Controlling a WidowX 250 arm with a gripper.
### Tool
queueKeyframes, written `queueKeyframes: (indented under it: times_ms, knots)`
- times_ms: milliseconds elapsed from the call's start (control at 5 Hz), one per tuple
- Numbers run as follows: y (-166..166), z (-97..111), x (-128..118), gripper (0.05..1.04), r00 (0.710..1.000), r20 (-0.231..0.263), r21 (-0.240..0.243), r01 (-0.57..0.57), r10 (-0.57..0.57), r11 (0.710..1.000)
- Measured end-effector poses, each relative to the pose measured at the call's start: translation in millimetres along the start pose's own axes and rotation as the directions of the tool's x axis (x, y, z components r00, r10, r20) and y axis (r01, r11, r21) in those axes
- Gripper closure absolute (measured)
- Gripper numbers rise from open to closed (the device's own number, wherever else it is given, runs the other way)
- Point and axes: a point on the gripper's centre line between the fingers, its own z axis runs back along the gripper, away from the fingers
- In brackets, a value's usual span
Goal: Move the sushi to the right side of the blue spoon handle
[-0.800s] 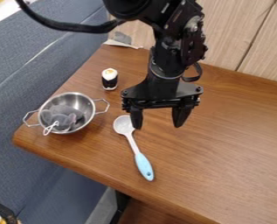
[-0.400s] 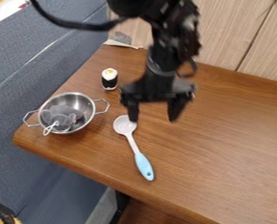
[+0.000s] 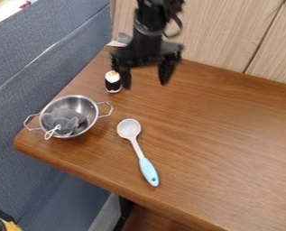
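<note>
Hanging above the far part of the brown wooden table (image 3: 217,149), the black two-finger gripper (image 3: 145,85) is opened wide, with nothing grasped. The small white-and-black sushi piece (image 3: 113,82) is stood upright just beside one finger; whether the two are in contact cannot be told. Nearer the front edge, a white spoon with a light-blue handle (image 3: 149,171) is laid flat. A two-handled silver metal bowl (image 3: 89,104) is placed to its left, with grey objects (image 3: 63,118) contained inside.

From here: arm (image 3: 147,40) matte black, dull grey band (image 3: 146,32) curving across it; thin black cable (image 3: 179,30) looped alongside. End effector (image 3: 145,85) black too: broad crossbar (image 3: 146,57), two tapering fingers (image 3: 166,71).
</note>
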Motion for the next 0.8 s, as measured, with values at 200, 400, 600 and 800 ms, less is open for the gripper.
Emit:
queueKeyframes:
  times_ms: [200, 400, 600, 800]
  knots:
    - [8.7, -20.3, 30.2, 0.083, 0.998, -0.009, 0.004, -0.067, 0.068, 0.998]
    - [25.2, -40.9, 57.7, 0.083, 0.991, -0.001, 0.017, -0.136, 0.136, 0.991]
    - [34.2, -64.0, 71.1, 0.083, 0.982, -0.020, 0.063, -0.186, 0.188, 0.981]
    - [43.6, -82.9, 82.6, 0.083, 0.972, -0.034, 0.098, -0.228, 0.232, 0.969]
